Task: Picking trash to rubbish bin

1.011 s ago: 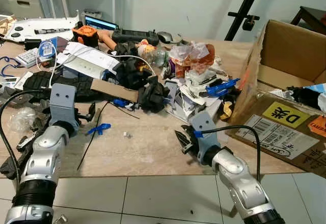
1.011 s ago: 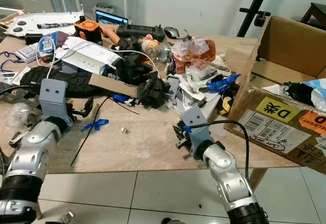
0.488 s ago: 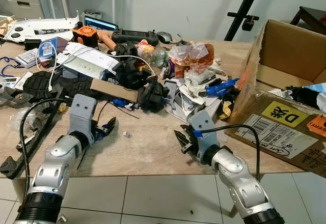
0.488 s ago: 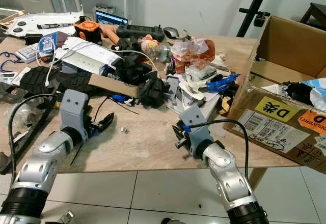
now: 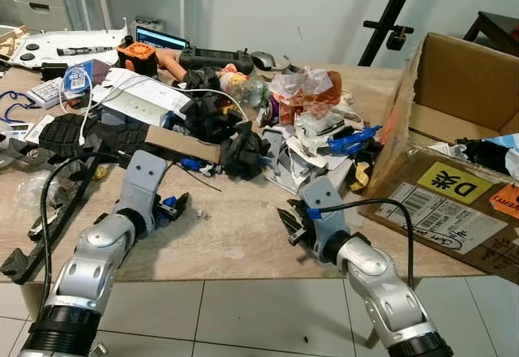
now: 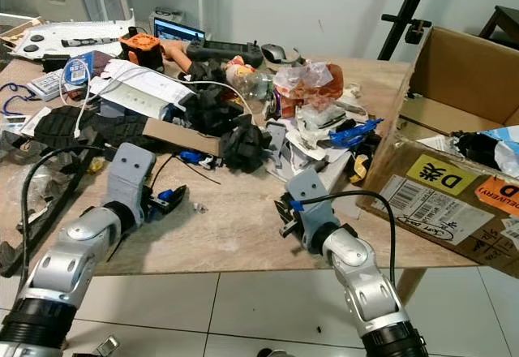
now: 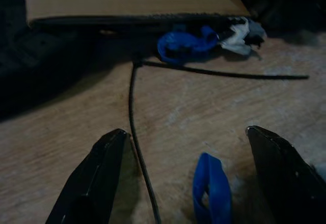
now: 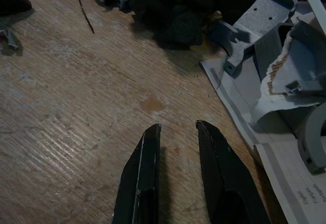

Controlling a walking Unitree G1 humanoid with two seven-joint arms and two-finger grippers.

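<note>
Now, at your left, the left gripper [image 7: 183, 183] sits low on the wooden table [image 5: 243, 235], its black fingers [image 7: 91, 180] spread wide around a small blue plastic loop [image 7: 210, 186] without touching it; a thin black cable [image 7: 136, 147] runs just beside it. Mid-table, a mixed trash pile [image 5: 300, 122] lies. Your right gripper [image 8: 175, 178] rests near the table's front edge, fingers narrowly apart, holding nothing. Far right, an open brown cardboard box [image 5: 454, 130] stands upright.

Far end of counter [image 5: 243, 243]: laptop [image 5: 158, 36], orange gadget [image 5: 134, 52], black controller [image 5: 215, 55], mouse [image 5: 262, 58]; black tripod leg [image 5: 389, 12] behind.
</note>
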